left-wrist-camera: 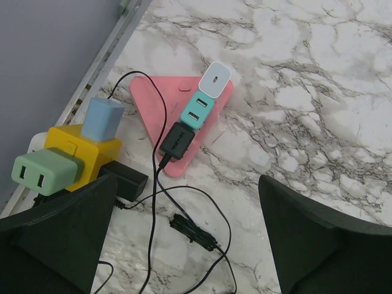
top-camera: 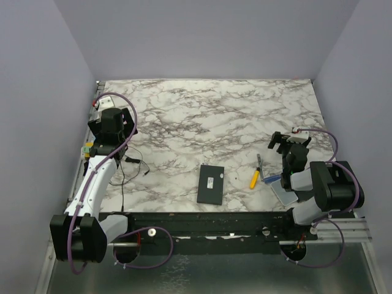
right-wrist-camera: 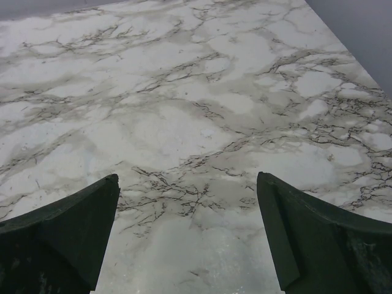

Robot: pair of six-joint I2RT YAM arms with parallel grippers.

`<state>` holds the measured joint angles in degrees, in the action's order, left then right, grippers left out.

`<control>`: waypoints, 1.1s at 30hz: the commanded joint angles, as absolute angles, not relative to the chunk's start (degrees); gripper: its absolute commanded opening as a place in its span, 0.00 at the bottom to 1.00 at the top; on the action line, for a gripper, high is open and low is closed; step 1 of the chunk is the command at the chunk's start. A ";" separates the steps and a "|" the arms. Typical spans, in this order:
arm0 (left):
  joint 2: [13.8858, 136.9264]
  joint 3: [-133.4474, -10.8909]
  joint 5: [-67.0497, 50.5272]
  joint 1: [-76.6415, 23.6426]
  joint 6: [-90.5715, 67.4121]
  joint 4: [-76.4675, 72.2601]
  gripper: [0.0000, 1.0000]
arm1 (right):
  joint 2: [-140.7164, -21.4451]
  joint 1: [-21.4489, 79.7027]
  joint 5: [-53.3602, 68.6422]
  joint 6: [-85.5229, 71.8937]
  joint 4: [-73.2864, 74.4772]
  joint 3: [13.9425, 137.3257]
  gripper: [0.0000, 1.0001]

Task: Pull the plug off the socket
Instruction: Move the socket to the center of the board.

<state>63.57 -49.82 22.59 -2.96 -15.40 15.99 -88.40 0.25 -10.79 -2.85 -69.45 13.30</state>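
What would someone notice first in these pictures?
Probably the bright pink socket, a triangle near the left edge of the table, with a white plug, a teal plug and a black plug lined up on it. Beside it sits a yellow cube carrying a blue block and a green block. The open left gripper hangs above them.

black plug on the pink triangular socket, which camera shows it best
Left wrist: the black plug sits in plain view on the pink triangular socket. Top external hides it behind the left arm; right wrist shows only marble.
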 commanded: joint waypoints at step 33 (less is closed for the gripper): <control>92.13 -65.56 9.37 4.92 -0.26 14.67 0.81 | -88.33 -0.09 -11.91 -1.76 -72.16 13.36 1.00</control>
